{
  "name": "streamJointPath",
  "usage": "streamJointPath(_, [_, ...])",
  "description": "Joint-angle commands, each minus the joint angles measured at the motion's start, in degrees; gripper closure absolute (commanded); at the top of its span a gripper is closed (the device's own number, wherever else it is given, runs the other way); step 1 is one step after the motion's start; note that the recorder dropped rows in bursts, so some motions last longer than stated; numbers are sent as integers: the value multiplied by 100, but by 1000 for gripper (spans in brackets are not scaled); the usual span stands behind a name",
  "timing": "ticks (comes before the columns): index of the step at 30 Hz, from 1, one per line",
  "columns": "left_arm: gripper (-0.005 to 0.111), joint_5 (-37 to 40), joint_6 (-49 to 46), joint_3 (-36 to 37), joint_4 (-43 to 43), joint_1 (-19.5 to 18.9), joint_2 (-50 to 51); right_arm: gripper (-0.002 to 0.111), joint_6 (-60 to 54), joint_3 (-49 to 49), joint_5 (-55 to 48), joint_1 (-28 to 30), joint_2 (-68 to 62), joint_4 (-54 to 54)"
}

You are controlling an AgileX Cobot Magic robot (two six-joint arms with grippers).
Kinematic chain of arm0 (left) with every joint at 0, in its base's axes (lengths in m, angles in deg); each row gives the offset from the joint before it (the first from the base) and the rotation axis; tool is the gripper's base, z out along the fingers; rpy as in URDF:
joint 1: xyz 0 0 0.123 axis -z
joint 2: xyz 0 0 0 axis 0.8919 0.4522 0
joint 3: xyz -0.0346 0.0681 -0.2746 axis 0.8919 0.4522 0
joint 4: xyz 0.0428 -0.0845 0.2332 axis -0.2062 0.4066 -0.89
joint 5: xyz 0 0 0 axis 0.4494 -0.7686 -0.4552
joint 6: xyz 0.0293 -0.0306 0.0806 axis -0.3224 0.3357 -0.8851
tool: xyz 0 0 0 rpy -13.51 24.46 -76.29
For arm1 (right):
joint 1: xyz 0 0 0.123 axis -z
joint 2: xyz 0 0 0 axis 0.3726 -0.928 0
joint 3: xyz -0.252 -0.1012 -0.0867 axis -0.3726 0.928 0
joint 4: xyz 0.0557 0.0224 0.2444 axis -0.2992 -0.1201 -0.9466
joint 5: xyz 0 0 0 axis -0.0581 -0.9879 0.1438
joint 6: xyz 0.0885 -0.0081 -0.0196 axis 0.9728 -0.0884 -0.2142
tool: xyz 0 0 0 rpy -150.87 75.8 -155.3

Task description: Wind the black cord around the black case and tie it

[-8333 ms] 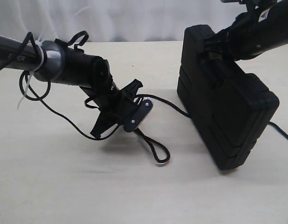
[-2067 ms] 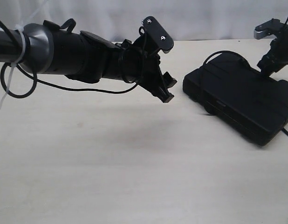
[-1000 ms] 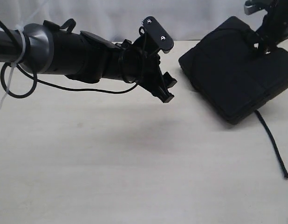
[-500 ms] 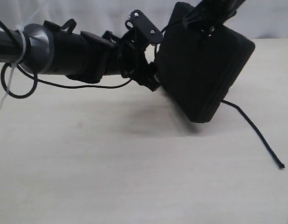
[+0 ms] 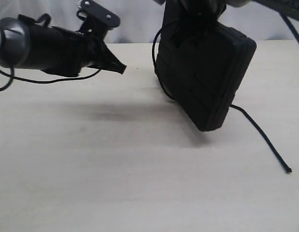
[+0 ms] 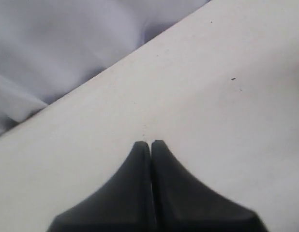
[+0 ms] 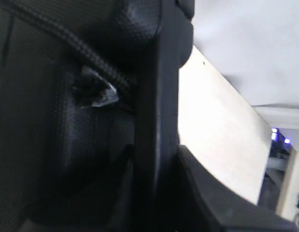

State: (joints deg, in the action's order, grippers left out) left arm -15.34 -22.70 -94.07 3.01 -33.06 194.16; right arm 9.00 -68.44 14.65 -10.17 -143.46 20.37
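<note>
Exterior view first: the right gripper (image 5: 198,12) has the black case (image 5: 207,77) clamped by its top end, so it hangs tilted, and its lowest corner looks clear of the table (image 5: 115,183). The black cord (image 5: 261,137) trails from behind the case onto the table, loose end well off to the right, and another bit loops along the case's left edge. Left gripper (image 5: 116,67) hovers near the case, not touching it. Its wrist cam shows the fingers (image 6: 140,164) pressed together on nothing.
</note>
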Motion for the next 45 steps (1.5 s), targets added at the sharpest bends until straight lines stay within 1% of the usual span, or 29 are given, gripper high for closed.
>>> streamJointPath(1, [107, 1400, 2632, 423, -1829, -717, -365, 104, 599, 794, 204, -189, 356, 1139])
streamJointPath(2, [107, 1543, 3253, 466, -2430, -846, -395, 104, 672, 885, 248, -213, 410, 1212])
streamJointPath(3, [107, 1623, 3731, 507, -2771, -937, -410, 104, 731, 962, 236, -262, 446, 1345])
streamJointPath(5, [107, 1698, 4276, 593, -3369, -1020, -410, 104, 755, 995, 94, -342, 498, 1361])
streamJointPath(6, [107, 1648, 4423, 632, -3443, -1034, -410, 104, 784, 995, 94, -388, 535, 1200])
streamJointPath(9, [107, 1551, 4573, 721, -3671, -1010, -410, 104, 784, 995, 94, -549, 581, 585])
streamJointPath(13, [107, 1865, 4653, 721, -3686, -986, -410, 104, 806, 1035, 124, -863, 513, 179])
streamJointPath(17, [107, 2530, 4625, 721, -4193, -879, -410, 104, 848, 1083, 221, -1184, 470, 553])
streamJointPath(20, [107, 2554, 4588, 721, -4565, -721, -410, 104, 902, 1083, 124, -1274, 482, 701])
streamJointPath(22, [107, 2569, 4492, 721, -4600, -592, -410, 104, 902, 1083, 94, -1274, 482, 700])
streamJointPath(25, [107, 2803, 4341, 721, -4629, -382, -410, 104, 890, 1083, 94, -1262, 482, 675])
streamJointPath(28, [107, 2801, 4341, 721, -4577, -211, -410, 104, 890, 1083, 94, -1276, 482, 710])
streamJointPath(31, [107, 2595, 4341, 721, -4381, -142, -410, 104, 890, 1083, 94, -1318, 482, 614])
streamJointPath(37, [107, 2619, 4341, 721, -4392, 3, -410, 104, 890, 1083, 94, -1479, 482, 587])
streamJointPath(41, [107, 2537, 4341, 721, -4450, 196, -410, 104, 890, 1083, 94, -1541, 482, 502])
streamJointPath(43, [107, 2535, 4332, 721, -4481, 196, -410, 104, 890, 1083, 94, -1555, 482, 502])
streamJointPath(45, [107, 2557, 4332, 721, -4449, 95, -410, 104, 799, 1083, 94, -1555, 482, 707])
